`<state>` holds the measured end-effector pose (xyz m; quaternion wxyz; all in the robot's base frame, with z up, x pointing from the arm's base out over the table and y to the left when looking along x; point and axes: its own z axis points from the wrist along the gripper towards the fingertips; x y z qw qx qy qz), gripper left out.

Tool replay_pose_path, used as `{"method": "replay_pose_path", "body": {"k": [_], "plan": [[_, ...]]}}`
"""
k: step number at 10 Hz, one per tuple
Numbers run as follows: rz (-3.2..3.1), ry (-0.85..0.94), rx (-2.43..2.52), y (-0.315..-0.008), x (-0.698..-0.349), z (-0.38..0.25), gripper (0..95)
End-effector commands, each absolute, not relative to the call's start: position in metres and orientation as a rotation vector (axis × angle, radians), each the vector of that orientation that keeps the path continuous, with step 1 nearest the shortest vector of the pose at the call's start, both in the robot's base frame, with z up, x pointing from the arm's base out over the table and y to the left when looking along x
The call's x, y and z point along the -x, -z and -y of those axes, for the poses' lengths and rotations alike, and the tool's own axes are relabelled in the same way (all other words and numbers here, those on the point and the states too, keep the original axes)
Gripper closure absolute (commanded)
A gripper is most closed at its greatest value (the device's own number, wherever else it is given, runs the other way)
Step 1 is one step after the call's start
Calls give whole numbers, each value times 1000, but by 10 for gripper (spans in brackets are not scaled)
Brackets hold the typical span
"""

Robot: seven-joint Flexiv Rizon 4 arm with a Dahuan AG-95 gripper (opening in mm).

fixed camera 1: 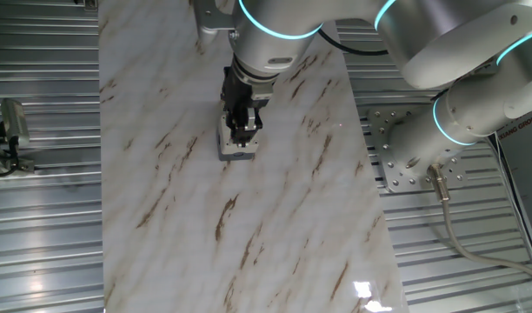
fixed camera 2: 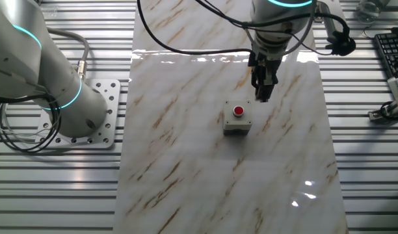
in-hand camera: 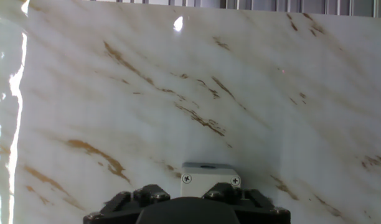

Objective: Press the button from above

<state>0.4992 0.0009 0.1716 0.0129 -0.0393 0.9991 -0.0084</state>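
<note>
Where the red button [fixed camera 2: 238, 110] sits in the top of its small light-grey box [fixed camera 2: 237, 123], it is near the middle of the marble-patterned table [fixed camera 2: 186, 162], and in the other fixed view its cap shows fully exposed. The gripper [fixed camera 2: 263, 97] hangs in that view above and to the right of the box, fingers pointing down, with bare tabletop showing between its tip and the box; nothing is in its grasp. The fingertips are parted.

From one fixed view the gripper [fixed camera 1: 241, 135] stands in front of the box [fixed camera 1: 235, 149], so the button is hidden there and only the box's near edge shows below the fingers. The hand view shows the box [in-hand camera: 208, 173] at the bottom centre, just beyond the dark gripper body, with two screws at its corners; the button is hidden behind the gripper, its red not visible.

Around the marble slab lies ribbed metal decking. The arm's bolted base plate [fixed camera 2: 101, 117] sits beside the slab, and a black keyboard [fixed camera 2: 389, 55] shows at the edge of the other fixed view.
</note>
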Motion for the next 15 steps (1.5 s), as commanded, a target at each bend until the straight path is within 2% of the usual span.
{"method": "replay_pose_path", "body": {"k": [1,15], "plan": [[-3114,29,127,-172,-499,-1,0],[-3105,61,250,-169,-491,17,0]]}}
